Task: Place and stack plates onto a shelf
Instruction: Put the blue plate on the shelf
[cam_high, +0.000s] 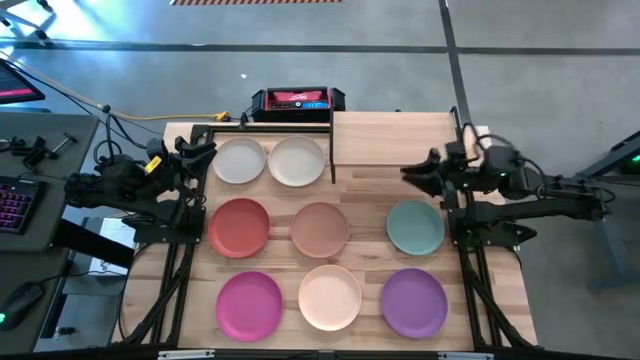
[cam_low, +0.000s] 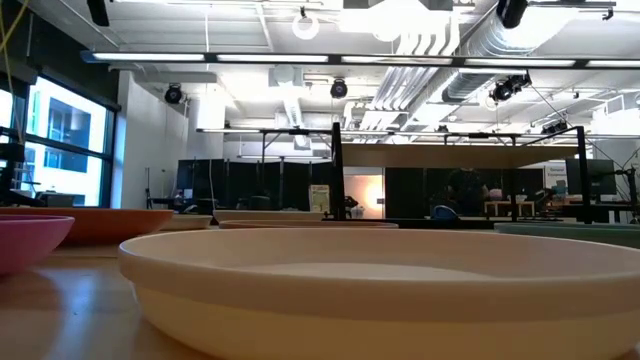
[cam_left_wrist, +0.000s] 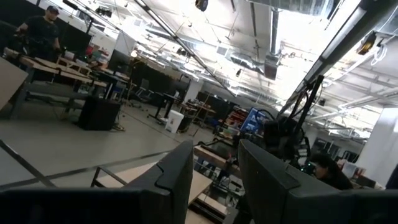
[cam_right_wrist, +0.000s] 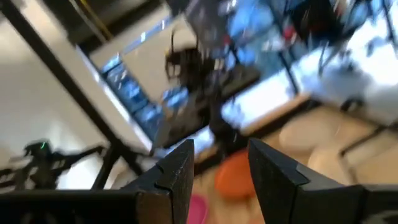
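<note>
Magenta plate (cam_high: 249, 305), peach plate (cam_high: 330, 296) and purple plate (cam_high: 413, 302) are lying along the frame's bottom; five plates are sitting higher. Shelf (cam_high: 395, 140) is standing upper centre. Left gripper (cam_high: 203, 150) and right gripper (cam_high: 412, 172) are hanging parted, empty.

Right wrist feed smeared by blur: I make out orange blob (cam_right_wrist: 235, 175) and pink patch (cam_right_wrist: 198, 208) beyond fingers, can't say which plates. Low view: peach plate (cam_low: 380, 285) fills frame, cut off at bottom and right, hides most of table behind. Magenta plate (cam_low: 28, 240) clipped by left edge. Shelf (cam_high: 395, 140) top blocks whatever sits beneath from above. Left wrist: person (cam_left_wrist: 42, 34) far off, too small to read.
</note>
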